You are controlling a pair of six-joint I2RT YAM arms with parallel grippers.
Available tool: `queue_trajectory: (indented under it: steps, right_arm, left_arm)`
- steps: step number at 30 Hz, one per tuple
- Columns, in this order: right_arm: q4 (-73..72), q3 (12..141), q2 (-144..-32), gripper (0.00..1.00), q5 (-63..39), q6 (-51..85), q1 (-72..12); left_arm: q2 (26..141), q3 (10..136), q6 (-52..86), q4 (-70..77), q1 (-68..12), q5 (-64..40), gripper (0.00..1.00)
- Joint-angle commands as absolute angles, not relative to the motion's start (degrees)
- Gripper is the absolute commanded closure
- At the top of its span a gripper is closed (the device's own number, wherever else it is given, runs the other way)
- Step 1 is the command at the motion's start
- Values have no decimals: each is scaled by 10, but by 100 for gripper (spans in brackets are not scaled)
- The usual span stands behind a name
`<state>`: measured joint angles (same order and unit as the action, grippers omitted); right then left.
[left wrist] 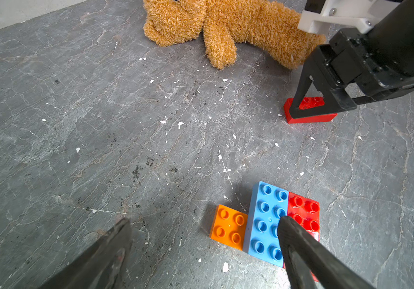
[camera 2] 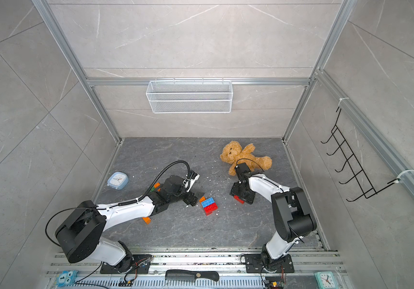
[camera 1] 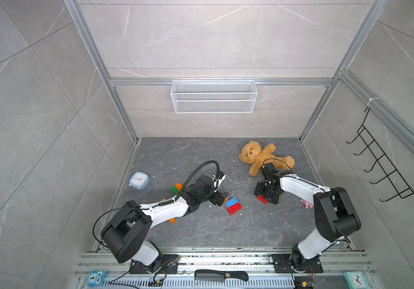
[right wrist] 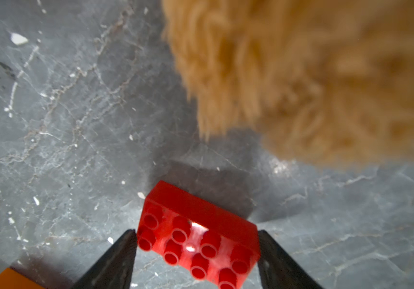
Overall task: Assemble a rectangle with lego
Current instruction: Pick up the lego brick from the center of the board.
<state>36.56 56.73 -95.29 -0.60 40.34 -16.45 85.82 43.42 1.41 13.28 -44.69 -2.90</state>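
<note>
The loose red brick (right wrist: 200, 212) lies on the dark slate surface (camera 1: 200, 230), right of the middle and just in front of the teddy bear (camera 1: 258, 155) that sprawls toward the back right corner. It is glossy, studs up in two rows. The right pincer (right wrist: 195, 234) straddles it lengthwise, one finger pressed to each short end, and the brick still appears to rest on the surface.

Near the middle of the surface three bricks sit flush in one flat patch. A long blue brick (left wrist: 263, 220) with two rows of four studs has an orange square brick (left wrist: 228, 227) against one long side and a second red piece (left wrist: 303, 212) against the other. The left pincer (left wrist: 204, 220) hangs over this patch with its jaws spread wide and nothing between them, and one finger crosses in front of the blue and red studs.

Toward the left edge, a green brick (camera 1: 174, 189) and an orange one (camera 1: 178, 186) sit side by side, half hidden by the left arm. A lone orange brick (camera 1: 172, 220) shows under that forearm, nearer the front edge.
</note>
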Motion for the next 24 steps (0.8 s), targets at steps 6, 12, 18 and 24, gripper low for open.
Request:
queue_trajectory:
  steps: [6,12,18,24]
  right_arm:
    - [384,588,-977,22,18,374,-168]
    - [383,591,-977,22,13,377,-167]
    - [388,594,-959,18,11,381,-167]
    - [394,586,-938,16,10,426,-168]
  left_arm:
    - [856,432,7,151,-444,-27,7]
    - [858,431,7,154,-443,-29,7]
    - [858,431,6,154,-443,-33,8]
    - [864,434,5,156,-442,-37,8]
